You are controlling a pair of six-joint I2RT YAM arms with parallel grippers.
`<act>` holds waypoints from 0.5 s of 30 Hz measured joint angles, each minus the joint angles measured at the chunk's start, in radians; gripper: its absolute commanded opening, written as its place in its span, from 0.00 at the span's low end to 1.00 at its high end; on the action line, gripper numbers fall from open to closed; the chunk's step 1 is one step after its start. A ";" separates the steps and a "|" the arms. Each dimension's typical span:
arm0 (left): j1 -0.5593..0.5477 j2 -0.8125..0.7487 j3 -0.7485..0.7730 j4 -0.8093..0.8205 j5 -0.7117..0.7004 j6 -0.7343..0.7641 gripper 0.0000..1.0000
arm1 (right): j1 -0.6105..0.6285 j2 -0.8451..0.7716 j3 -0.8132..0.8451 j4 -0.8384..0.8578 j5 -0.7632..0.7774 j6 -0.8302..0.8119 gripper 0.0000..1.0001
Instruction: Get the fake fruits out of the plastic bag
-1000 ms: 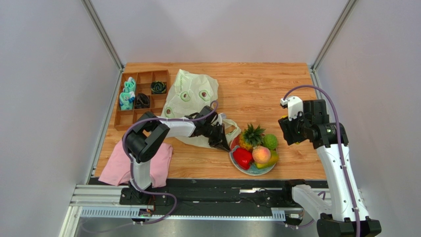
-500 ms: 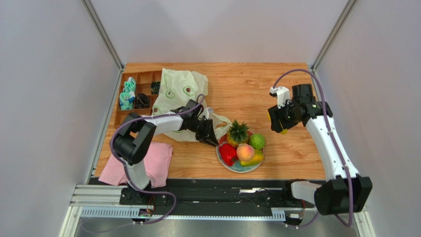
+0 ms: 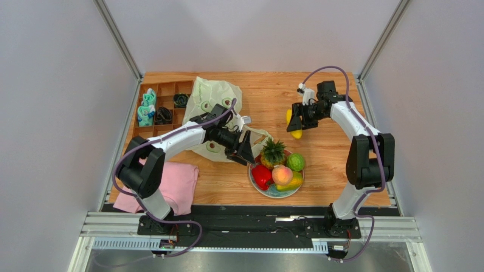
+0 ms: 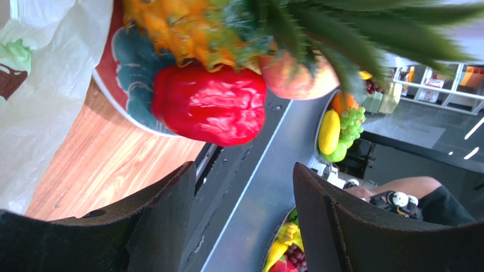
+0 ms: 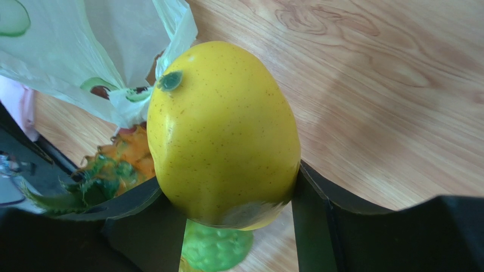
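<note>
1. Nearest, the plate (image 3: 267, 191) carries the pineapple (image 3: 273, 153), red pepper (image 3: 262, 176), peach (image 3: 282, 174) and green ball (image 3: 295, 162), all clear of the bag.
2. Just left of the plate, the left gripper (image 3: 247, 150) was pinched together a second ago. Its jaws now stand apart and empty beside the bag's handle loop.
3. Farther left, the plastic bag (image 3: 213, 107) lies slack. I cannot tell whether anything remains inside.
4. Farthest, the right gripper (image 3: 296, 116), clamped on a yellow fruit (image 3: 295, 129), has swung in from the right and hangs over bare wood beyond the plate. Setting this fruit down probably ends the job.
</note>
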 measured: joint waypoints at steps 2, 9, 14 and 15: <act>0.005 -0.013 0.033 -0.037 0.002 0.027 0.71 | 0.000 0.032 0.000 0.010 -0.034 0.039 0.01; 0.016 -0.017 0.167 -0.093 -0.006 0.098 0.70 | 0.019 0.037 -0.031 0.045 -0.110 0.155 0.02; 0.024 -0.017 0.197 -0.108 -0.005 0.123 0.70 | 0.064 0.019 -0.110 0.052 -0.114 0.209 0.03; 0.029 -0.017 0.197 -0.116 -0.005 0.124 0.70 | 0.071 0.016 -0.129 0.053 -0.114 0.218 0.04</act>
